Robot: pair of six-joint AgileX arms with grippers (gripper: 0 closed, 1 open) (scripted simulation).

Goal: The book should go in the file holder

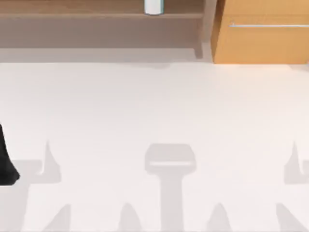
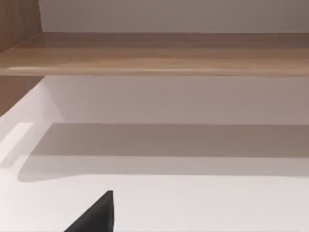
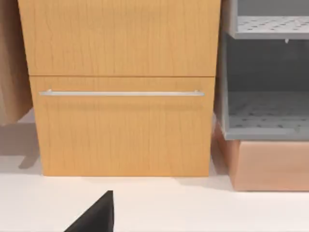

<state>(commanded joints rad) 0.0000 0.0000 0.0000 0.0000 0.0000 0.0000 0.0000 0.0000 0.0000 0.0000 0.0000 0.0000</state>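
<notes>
White tabletop (image 1: 154,106) spreads wide across the top view, bare in its middle apart from grey shadows lying along the near edge. At the far left edge of that view a dark piece of the left arm (image 1: 6,162) juts in over the tabletop. In the left wrist view a black tip of the left pincer (image 2: 96,215) pokes up (whether its fingers are spread or pressed together, I cannot tell). Ahead of it runs a long wooden shelf (image 2: 159,53), with open space beneath it and shadow cast onto the white surface.

Over to the right wrist view: the same sort of black tip, the right pincer (image 3: 96,215), and again I cannot tell how its fingers stand. It faces a wooden drawer cabinet (image 3: 120,130) with a thin metal handle (image 3: 120,93) running across the front. Just beside the cabinet stands a grey perforated tray unit (image 3: 265,111), set on a pale wooden block (image 3: 270,166).

From above, the cabinet sits at the back right of the tabletop and the shelf stretches across the back left. On that shelf, a small whitish object (image 1: 154,7) with a bluish edge is cut off by the picture's top edge; I cannot tell whether it is the book.
</notes>
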